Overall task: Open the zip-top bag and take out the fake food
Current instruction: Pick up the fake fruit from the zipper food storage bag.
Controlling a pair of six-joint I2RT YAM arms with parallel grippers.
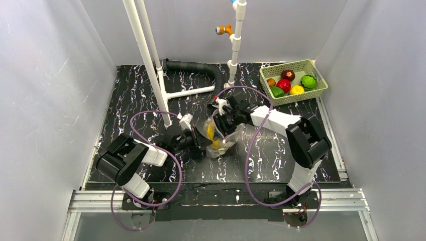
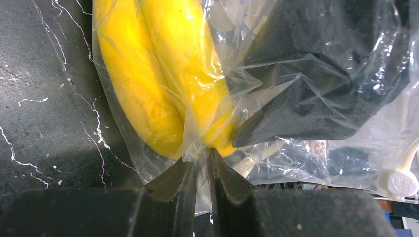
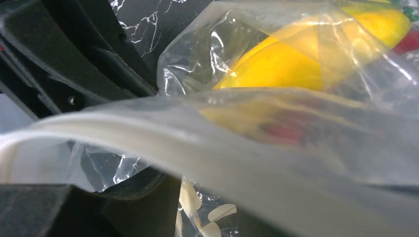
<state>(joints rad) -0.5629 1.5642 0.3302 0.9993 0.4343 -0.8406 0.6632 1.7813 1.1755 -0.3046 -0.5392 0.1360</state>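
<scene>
The zip-top bag [image 1: 227, 138] lies crumpled at the table's middle, between both grippers. It holds a yellow banana [image 1: 215, 135]. In the left wrist view the banana [image 2: 163, 84] fills the upper left, inside the bag [image 2: 306, 74]. My left gripper [image 2: 203, 165] is shut on a fold of the bag's plastic just below the banana; it also shows in the top view [image 1: 201, 139]. My right gripper [image 1: 222, 122] is at the bag's upper edge, partly open around its plastic [image 3: 197, 217]. The white zip strip [image 3: 163, 133] crosses that view, with the banana [image 3: 296, 61] and a red piece [image 3: 284, 131] behind it.
A green basket [image 1: 321, 90] at the back right holds several fake foods: dark red apple [image 1: 288, 75], red fruit [image 1: 284, 85], lemon [image 1: 297, 90], green ball [image 1: 308, 81], green pepper [image 1: 277, 92]. White pipes [image 1: 148, 60] and a black hose [image 1: 193, 67] stand at the back.
</scene>
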